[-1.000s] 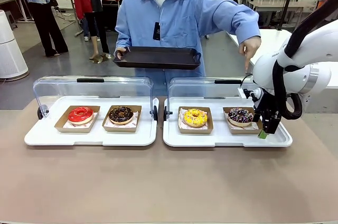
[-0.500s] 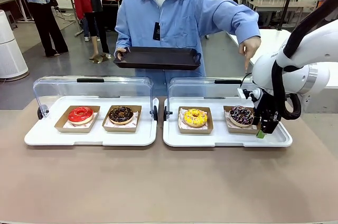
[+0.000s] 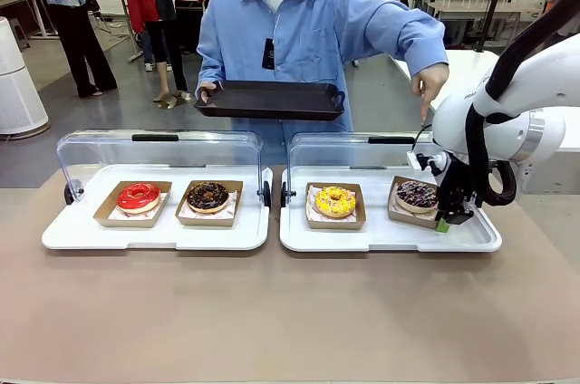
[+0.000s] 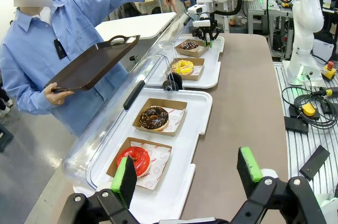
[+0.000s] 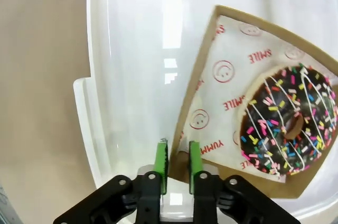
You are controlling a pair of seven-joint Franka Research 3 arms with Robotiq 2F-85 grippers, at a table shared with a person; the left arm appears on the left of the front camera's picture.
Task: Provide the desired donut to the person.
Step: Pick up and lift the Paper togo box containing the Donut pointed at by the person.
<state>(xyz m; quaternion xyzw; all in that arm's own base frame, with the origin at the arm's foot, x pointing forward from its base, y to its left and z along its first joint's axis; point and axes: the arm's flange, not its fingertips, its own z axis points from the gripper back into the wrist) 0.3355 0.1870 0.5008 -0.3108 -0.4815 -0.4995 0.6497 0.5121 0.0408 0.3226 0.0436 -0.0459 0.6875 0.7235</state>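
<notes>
At the right end of the right-hand white plastic display tray point(image 3: 388, 237), the right gripper point(image 5: 178, 146) is clamped narrow on the rim of the brown cardboard boat point(image 5: 216, 71). The boat carries the chocolate sprinkled donut point(image 5: 264, 123). It is probably light, flimsy card, so it should be kept level.

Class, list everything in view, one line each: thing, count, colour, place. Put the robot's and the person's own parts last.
table: 1, tan, under everything.
display trays: 2, white, side by side on the table.
lids: 2, clear, open behind the trays.
cardboard boxes: 4, brown, two per tray.
red donut: 1, far-left box.
chocolate donut: 1, dark brown, second box.
yellow donut: 1, third box.
sprinkled donut: 1, dark, far-right box.
serving tray: 1, black, held by the person.
person: 1, light-blue shirt, far side.
pointing hand: 1, finger aimed down at the sprinkled donut.
left end effector: 1, black with green pads, open, near the left tray.
right end effector: 1, same colours, shut on the sprinkled donut's box.
</notes>
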